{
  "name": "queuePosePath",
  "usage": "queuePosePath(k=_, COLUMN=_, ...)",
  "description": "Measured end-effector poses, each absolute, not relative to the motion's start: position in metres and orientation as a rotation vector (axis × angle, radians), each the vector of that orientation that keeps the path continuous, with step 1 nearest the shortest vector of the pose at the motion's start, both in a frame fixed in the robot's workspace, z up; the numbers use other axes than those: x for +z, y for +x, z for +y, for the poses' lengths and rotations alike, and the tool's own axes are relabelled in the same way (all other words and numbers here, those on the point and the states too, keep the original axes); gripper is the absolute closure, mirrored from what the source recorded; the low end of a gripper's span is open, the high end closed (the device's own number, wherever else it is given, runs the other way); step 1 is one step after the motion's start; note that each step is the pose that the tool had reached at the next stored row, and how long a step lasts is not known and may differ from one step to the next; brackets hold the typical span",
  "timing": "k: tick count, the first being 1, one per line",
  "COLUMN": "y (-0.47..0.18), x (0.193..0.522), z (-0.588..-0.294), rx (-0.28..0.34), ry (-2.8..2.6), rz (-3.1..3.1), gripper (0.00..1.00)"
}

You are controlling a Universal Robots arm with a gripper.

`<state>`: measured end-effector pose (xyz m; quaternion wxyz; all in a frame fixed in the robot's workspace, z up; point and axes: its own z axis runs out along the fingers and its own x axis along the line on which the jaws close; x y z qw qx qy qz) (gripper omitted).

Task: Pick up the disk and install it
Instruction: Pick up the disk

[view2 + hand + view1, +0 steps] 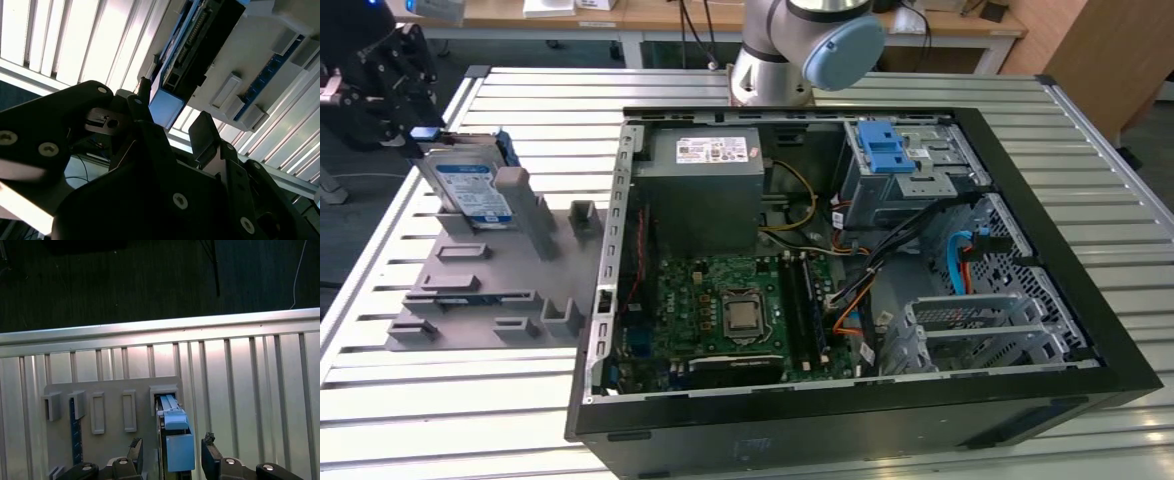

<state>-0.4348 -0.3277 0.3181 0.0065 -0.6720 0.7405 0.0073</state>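
Standing upright on edge in a slot of the grey fixture plate (494, 285), at the exterior view's left and outside the computer case (1067, 345): the disk (464, 190). White-and-blue label turned toward the exterior camera, blue side rail along the top edge. Seen end-on in the first wrist view as a narrow body with a blue rail end (176, 432); seen in the second wrist view as a dark edge with a connector row (200, 45).

Straddling the blue end of the disk: the gripper (172, 441), jaws spread apart, one black fingertip (136, 444) on each side. A visible gap between each fingertip and the disk, so nothing clamped. Same spread in the second wrist view (172, 102), with a black fingertip (202, 125) beside the blue end. In the exterior view, the black gripper body (414, 120) at the far end of the disk.

Elsewhere on the fixture plate: several open rectangular slots and a thin blue strip (75, 427) set in one of them.

Under everything, a slatted metal table (480, 410).

Inside the open case: a green motherboard (720, 300), a grey power-supply box (707, 190), a blue latch (887, 148) on the drive cage, loose cables. Behind the case, the robot arm's base (794, 50).
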Motion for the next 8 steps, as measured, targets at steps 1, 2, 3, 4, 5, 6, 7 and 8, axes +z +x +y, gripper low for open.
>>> queuePosePath(k=1, y=-0.4348, x=0.3178, z=-0.3277, rx=0.023, ry=-2.102, rz=2.317, gripper=0.42)
queuePosePath(k=2, y=-0.4348, x=0.3175, z=-0.3277, rx=0.023, ry=-2.102, rz=2.317, gripper=0.42)
queuePosePath(k=3, y=-0.4348, x=0.3172, z=-0.3277, rx=0.023, ry=-2.102, rz=2.317, gripper=0.42)
queuePosePath(k=4, y=-0.4348, x=0.3168, z=-0.3277, rx=0.023, ry=-2.102, rz=2.317, gripper=0.42)
queuePosePath(k=5, y=-0.4348, x=0.3164, z=-0.3277, rx=0.023, ry=-2.102, rz=2.317, gripper=0.42)
queuePosePath(k=6, y=-0.4348, x=0.3161, z=-0.3277, rx=0.023, ry=-2.102, rz=2.317, gripper=0.42)
queuePosePath(k=7, y=-0.4348, x=0.3157, z=-0.3277, rx=0.023, ry=-2.102, rz=2.317, gripper=0.42)
queuePosePath(k=8, y=-0.4348, x=0.3153, z=-0.3277, rx=0.023, ry=-2.102, rz=2.317, gripper=0.42)
